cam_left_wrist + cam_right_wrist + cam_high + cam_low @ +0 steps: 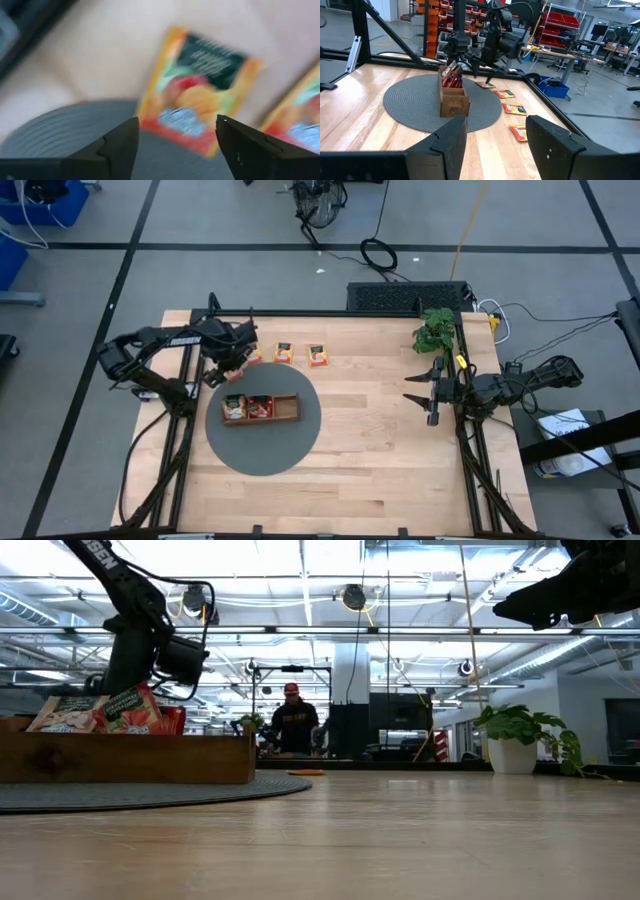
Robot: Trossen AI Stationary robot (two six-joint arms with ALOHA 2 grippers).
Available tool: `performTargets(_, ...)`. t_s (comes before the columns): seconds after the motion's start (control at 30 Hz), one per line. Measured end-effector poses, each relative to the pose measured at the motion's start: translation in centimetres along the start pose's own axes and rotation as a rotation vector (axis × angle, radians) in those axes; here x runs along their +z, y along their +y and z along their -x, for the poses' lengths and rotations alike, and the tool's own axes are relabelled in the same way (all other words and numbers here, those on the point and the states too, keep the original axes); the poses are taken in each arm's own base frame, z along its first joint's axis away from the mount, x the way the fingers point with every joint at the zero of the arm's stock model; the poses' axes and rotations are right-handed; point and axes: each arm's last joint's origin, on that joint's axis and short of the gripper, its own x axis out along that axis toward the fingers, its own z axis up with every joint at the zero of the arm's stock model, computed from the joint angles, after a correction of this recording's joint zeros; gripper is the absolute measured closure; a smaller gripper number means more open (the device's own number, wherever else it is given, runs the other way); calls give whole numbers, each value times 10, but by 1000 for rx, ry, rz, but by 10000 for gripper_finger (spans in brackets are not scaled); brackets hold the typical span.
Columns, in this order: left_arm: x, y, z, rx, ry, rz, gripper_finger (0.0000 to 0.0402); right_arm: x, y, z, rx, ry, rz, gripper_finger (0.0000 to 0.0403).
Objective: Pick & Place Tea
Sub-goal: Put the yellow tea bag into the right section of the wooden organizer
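Wooden table with a mat, a tray and a plant

A light wooden table (380,450) carries a round grey mat (262,452) toward its left side; on the mat sits a brown wooden tray (288,409) with three compartments, lying lengthwise; a green potted plant (434,330) stands at the table's far right corner, well apart from the mat; a black coiled cable (378,253) lies on the grey floor beyond the table; in the low view a person (291,722) stands in the room behind, near the middle of the picture.
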Motion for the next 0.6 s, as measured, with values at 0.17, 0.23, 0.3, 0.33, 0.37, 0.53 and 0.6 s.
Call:
performTargets(0.17,7,-2,-12,-63,-6,-22,160,0,0,0,0,0,0,216)
performTargets(0.23,8,0,-15,-50,-8,-27,164,0,0,0,0,0,0,216)
performTargets(0.3,8,1,-16,-49,-10,-27,165,0,0,0,0,0,0,216)
performTargets(0.33,8,1,-17,-50,-13,-26,165,0,0,0,0,0,0,216)
performTargets(0.37,9,1,-17,-55,-16,-23,165,0,0,0,0,0,0,216)
performTargets(0.53,10,2,-21,-64,-58,-1,184,0,0,0,0,0,0,216)
performTargets(0.6,10,2,-22,-57,-64,-6,207,0,0,0,0,0,0,216)
